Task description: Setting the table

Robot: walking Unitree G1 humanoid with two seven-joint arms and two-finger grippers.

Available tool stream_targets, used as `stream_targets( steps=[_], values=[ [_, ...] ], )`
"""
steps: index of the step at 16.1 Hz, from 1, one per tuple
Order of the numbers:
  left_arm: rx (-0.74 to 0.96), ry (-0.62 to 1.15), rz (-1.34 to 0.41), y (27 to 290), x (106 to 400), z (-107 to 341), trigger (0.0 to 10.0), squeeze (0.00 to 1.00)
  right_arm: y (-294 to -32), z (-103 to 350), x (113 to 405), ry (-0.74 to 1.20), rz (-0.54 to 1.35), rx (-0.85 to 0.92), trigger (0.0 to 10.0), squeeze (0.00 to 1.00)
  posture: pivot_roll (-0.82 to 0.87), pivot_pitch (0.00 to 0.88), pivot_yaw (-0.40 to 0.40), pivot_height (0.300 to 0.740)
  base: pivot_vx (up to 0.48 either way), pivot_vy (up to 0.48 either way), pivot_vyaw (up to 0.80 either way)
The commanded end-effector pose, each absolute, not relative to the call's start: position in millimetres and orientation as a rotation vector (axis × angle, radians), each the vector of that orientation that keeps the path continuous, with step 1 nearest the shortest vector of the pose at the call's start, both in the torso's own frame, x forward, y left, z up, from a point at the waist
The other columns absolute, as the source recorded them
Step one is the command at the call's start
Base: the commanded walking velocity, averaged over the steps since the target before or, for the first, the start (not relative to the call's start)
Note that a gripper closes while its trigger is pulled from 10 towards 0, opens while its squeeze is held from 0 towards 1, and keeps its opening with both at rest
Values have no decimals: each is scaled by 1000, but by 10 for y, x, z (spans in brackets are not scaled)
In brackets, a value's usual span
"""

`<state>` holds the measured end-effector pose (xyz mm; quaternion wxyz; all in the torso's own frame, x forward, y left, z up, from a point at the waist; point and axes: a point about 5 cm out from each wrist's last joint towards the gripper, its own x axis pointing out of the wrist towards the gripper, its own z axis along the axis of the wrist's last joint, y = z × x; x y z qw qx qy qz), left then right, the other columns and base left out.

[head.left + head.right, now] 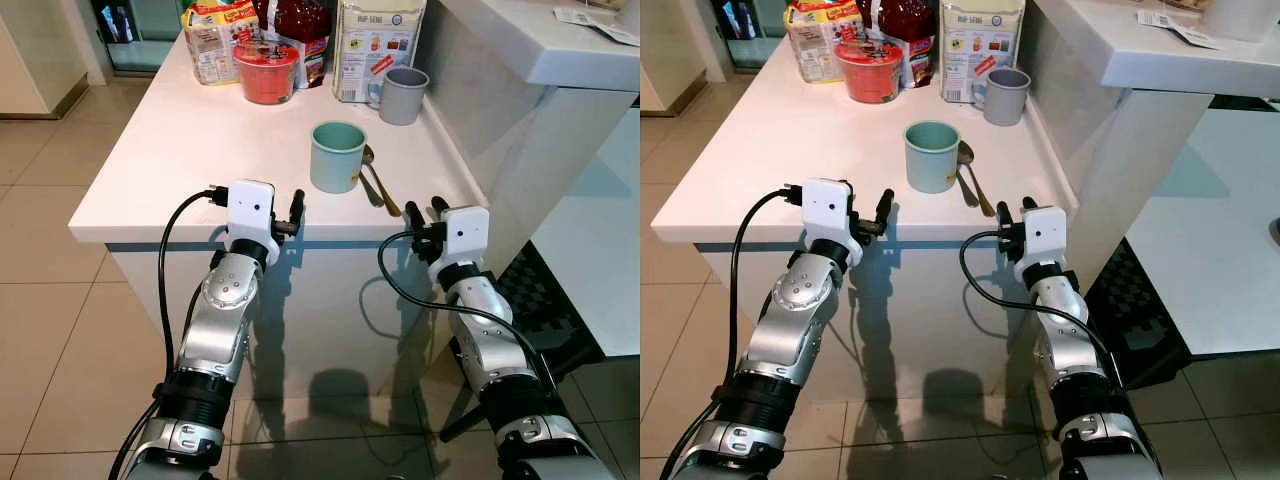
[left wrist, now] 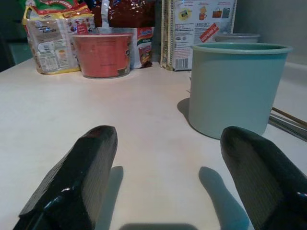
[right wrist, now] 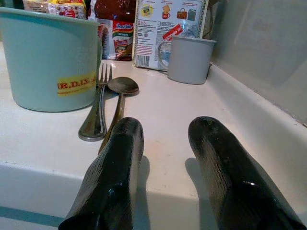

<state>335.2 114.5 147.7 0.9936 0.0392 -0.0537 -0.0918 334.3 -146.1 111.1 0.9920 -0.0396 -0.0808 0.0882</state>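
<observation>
L jaws: my left gripper (image 2: pixel 163 187) spread wide, holding nothing, at the white counter (image 1: pixel 180 140) front edge.
R jaws: right gripper (image 3: pixel 165 163) parted a bit, nothing held, at the edge too.
Teal mug (image 1: pixel 337 156): upright near the front edge, btwn both grippers.
Cutlery: fork (image 3: pixel 96 112) & spoon (image 3: pixel 121 93) flat just right of the mug.
Grey mug (image 1: pixel 403 95): further back by the wall.

Bright, even indoor light, sharp head views. The arms throw dark shadows on the desk (image 1: pixel 180 130) front and floor (image 1: pixel 50 330). Wrist views dimmer, softer.
</observation>
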Motion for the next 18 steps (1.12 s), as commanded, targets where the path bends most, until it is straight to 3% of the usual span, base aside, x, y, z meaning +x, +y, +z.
stream_targets(
  steps=[1, 4, 9, 18],
  values=[
    [89, -105, -191, 1116, 3373, 1502, 10000, 0, -1485, 1137, 3351, -165, 170, -76, 10000, 0, -11, 0, -26, 740, 0, 0, 0],
    [77, -111, -195, 1105, 3372, 1530, 10000, 0, -1453, 1167, 3398, -163, 194, -73, 10000, 0, -3, 0, -29, 740, 0, 0, 0],
    [61, -137, -184, 1117, 3366, 1608, 10000, 0, -1112, 1303, 3611, -119, 337, -64, 10000, 0, 25, 0, -52, 740, 0, 0, 0],
    [71, -121, -181, 1149, 3336, 1598, 10000, 0, -1054, 1093, 3689, 133, 308, 25, 10000, 0, 32, 0, -60, 740, 0, 0, 0]
  ],
)
